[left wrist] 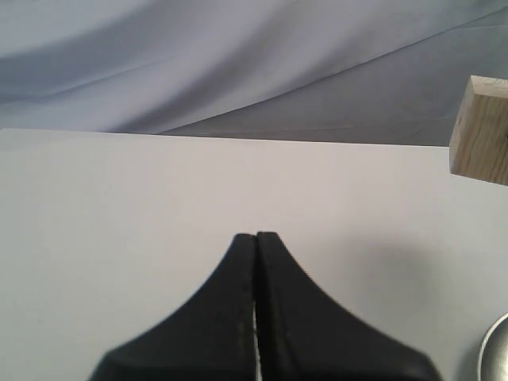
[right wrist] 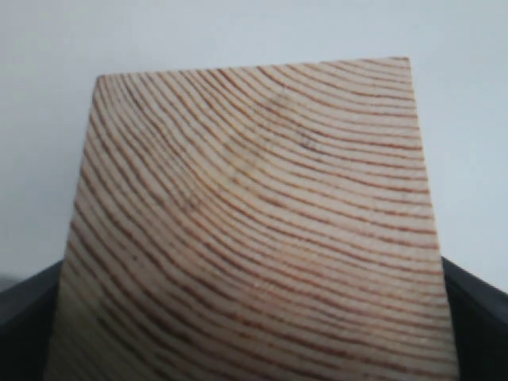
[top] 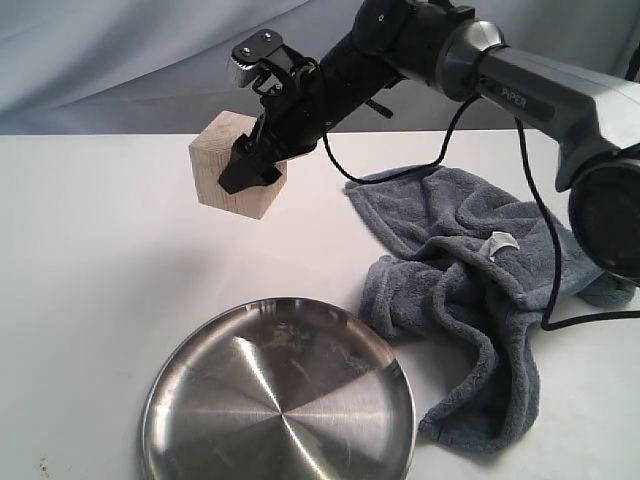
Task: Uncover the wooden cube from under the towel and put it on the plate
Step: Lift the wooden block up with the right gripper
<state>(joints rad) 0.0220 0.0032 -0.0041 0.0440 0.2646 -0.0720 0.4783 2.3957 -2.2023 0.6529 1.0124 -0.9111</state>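
Note:
The pale wooden cube (top: 222, 165) hangs in the air above the white table, beyond the plate and to its left. My right gripper (top: 250, 165) is shut on it, reaching in from the upper right. In the right wrist view the cube's grained face (right wrist: 254, 230) fills most of the picture between the dark fingers (right wrist: 24, 313). The round steel plate (top: 280, 400) lies at the front of the table. Crumpled to the plate's right is the dark grey towel (top: 470, 290). My left gripper (left wrist: 255, 238) is shut and empty, high over bare table, with the cube (left wrist: 480, 131) and the plate's rim (left wrist: 496, 349) at its view's edge.
A pale blue-grey cloth backdrop (top: 120, 60) hangs behind the table. A black cable (top: 545, 240) from the right arm droops over the towel. The white table (top: 90, 300) is bare to the left of the plate.

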